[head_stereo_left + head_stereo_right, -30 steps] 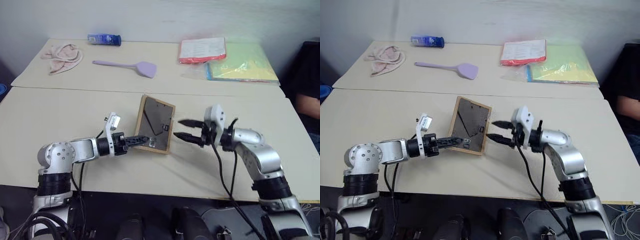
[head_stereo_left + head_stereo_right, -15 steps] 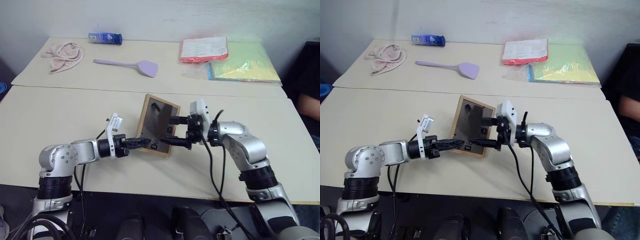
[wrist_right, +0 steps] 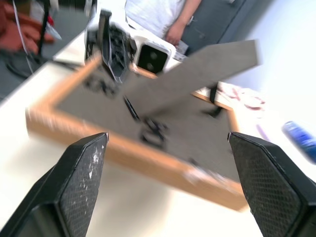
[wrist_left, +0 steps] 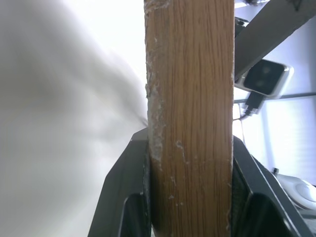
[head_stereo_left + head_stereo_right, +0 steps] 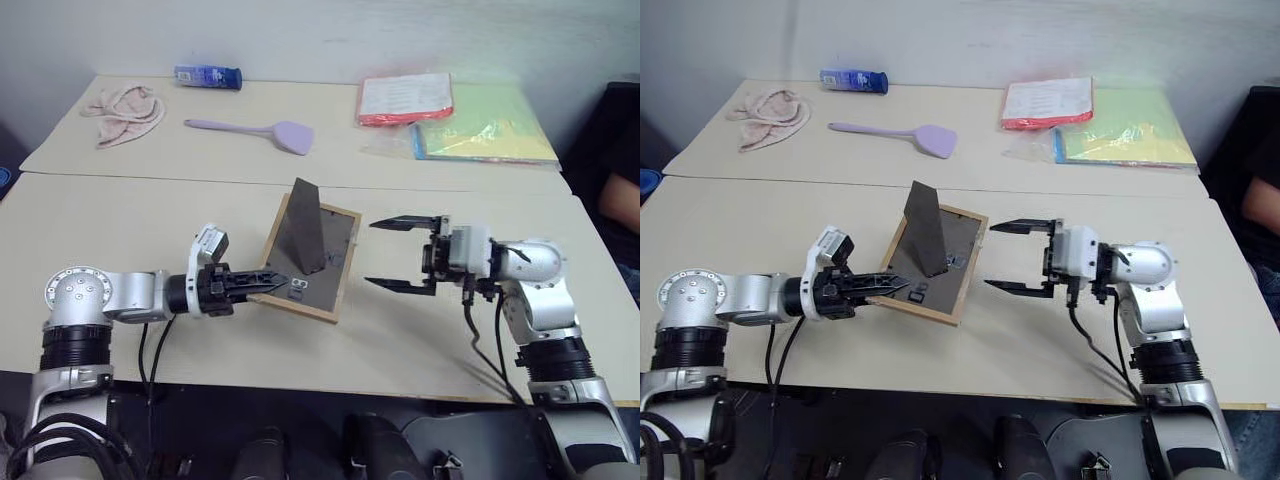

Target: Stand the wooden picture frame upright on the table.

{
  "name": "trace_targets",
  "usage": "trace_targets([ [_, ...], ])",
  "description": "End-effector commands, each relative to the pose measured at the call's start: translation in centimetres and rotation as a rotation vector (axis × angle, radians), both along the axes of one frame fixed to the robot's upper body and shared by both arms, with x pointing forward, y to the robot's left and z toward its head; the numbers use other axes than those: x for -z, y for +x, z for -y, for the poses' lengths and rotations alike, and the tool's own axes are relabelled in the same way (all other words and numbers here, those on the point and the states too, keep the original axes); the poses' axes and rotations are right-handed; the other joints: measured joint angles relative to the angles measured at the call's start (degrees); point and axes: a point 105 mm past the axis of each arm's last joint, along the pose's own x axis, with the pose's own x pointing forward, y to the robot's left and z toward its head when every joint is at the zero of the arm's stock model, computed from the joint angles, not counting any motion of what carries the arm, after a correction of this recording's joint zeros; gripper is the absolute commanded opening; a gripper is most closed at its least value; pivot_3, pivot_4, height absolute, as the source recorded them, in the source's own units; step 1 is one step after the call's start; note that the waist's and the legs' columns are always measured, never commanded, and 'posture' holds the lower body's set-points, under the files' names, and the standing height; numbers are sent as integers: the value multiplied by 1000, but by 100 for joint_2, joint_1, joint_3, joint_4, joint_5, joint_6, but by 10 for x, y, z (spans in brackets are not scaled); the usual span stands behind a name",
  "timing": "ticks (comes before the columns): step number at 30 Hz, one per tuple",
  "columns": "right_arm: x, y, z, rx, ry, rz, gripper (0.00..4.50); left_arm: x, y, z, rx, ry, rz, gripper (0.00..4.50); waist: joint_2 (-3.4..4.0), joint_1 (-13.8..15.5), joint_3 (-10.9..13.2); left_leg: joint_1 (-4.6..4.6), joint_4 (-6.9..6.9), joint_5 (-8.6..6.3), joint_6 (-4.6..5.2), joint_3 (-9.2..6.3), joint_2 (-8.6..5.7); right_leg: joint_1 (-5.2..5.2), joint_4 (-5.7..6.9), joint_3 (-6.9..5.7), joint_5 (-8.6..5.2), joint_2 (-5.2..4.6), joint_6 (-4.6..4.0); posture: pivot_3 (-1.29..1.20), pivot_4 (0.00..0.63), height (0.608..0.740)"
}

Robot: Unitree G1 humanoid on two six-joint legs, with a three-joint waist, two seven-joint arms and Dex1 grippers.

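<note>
Frame (image 5: pixel 310 262), the wooden picture one, sits near the middle of the bench (image 5: pixel 120 215), tipped back-side up w/ its near edge pinched in the left tool (image 5: pixel 270 285); left wrist view shows both fingers (image 4: pixel 126 197) shut tight on the wood border, so that tool is holding it steady off the surface. Dark stand flap (image 5: pixel 303 228) is swung out and sticks up from the grey back panel, prob. so the frame can rest on it once turned upright. Right tool (image 5: pixel 400 255) hangs just beside the frame's right edge, jaws spread wide, gripping nothing; right wrist view looks straight at the back panel and flap betw. its two pads (image 3: pixel 81 173), which fits a tool that has done its bit on the flap & is clear of it. Vs. half a sec ago: right tool was then in against the back panel at the flap, flap lay nearly flat; now flap stands open and right tool has pulled away to the right, jaws rolled to one above the other. Left tool keeps same pinch on the near edge, frame's held side raised higher off the bench than before. Judging by this, flap is deployed; frame not yet stood up. Spatula (image 5: pixel 255 130), cloth (image 5: pixel 125 108), bottle (image 5: pixel 208 77) and folders (image 5: pixel 455 115) lie well apart at the far side.
</note>
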Motion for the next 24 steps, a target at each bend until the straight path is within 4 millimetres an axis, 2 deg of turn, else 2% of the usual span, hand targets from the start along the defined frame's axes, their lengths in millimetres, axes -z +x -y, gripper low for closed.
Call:
trace_targets([
  [1,5,2,-2,20,-108,265,3972,-19,-5,6,68,-59,0,1280,0,-2,0,1,0,0,0,0,0,1,0,0,0,0,0,0,150,740],
  [6,15,13,-24,40,-123,493,3972,-22,-5,10,84,-71,-13,1280,2,-43,2,3,3,4,-7,5,1,-3,2,2,-1,4,-2,0,150,740],
  [9,17,18,-35,49,-94,549,3389,-23,-6,11,96,-75,-13,1280,3,-42,2,3,2,6,-10,5,2,-4,8,2,-2,7,-4,0,150,740],
  [12,21,22,-37,71,-71,551,2331,-25,-7,11,100,-77,-2,1280,3,-37,2,2,3,6,-9,5,1,-4,8,2,-2,7,-4,0,150,740],
  [14,20,23,-35,97,-44,564,1829,-29,-7,12,75,-75,50,1280,4,-34,3,2,3,6,-9,5,1,-4,7,2,-2,6,-4,0,150,740],
  [16,19,24,-34,116,-19,571,1811,-33,-4,13,22,-72,107,1280,4,-32,3,2,4,7,-8,4,2,-2,6,2,-2,5,-4,0,150,740],
  [19,15,23,-35,127,29,574,1749,-46,-7,6,-44,-96,215,2302,2,-33,4,1,4,7,-8,1,5,-2,4,1,-2,5,-4,0,150,740],
  [20,14,23,-35,128,36,575,1546,-47,-7,5,-66,-89,236,2630,4,-34,5,0,5,7,-8,1,4,-3,4,1,-2,4,-4,0,150,740],
  [21,13,23,-35,132,49,569,1412,-51,-4,-3,-139,-83,270,2951,4,-33,5,0,4,7,-8,1,4,-3,4,1,-3,4,-5,0,150,740],
  [23,13,24,-35,144,79,523,1263,-68,3,-30,-315,-87,359,3544,5,-61,6,1,4,7,-8,1,6,-2,1,1,-3,5,-5,0,150,740],
  [24,12,24,-34,149,91,511,1253,-78,6,-43,-394,-97,399,3575,6,-95,6,2,3,7,-8,2,6,-3,1,2,-3,4,-5,0,150,740],
])
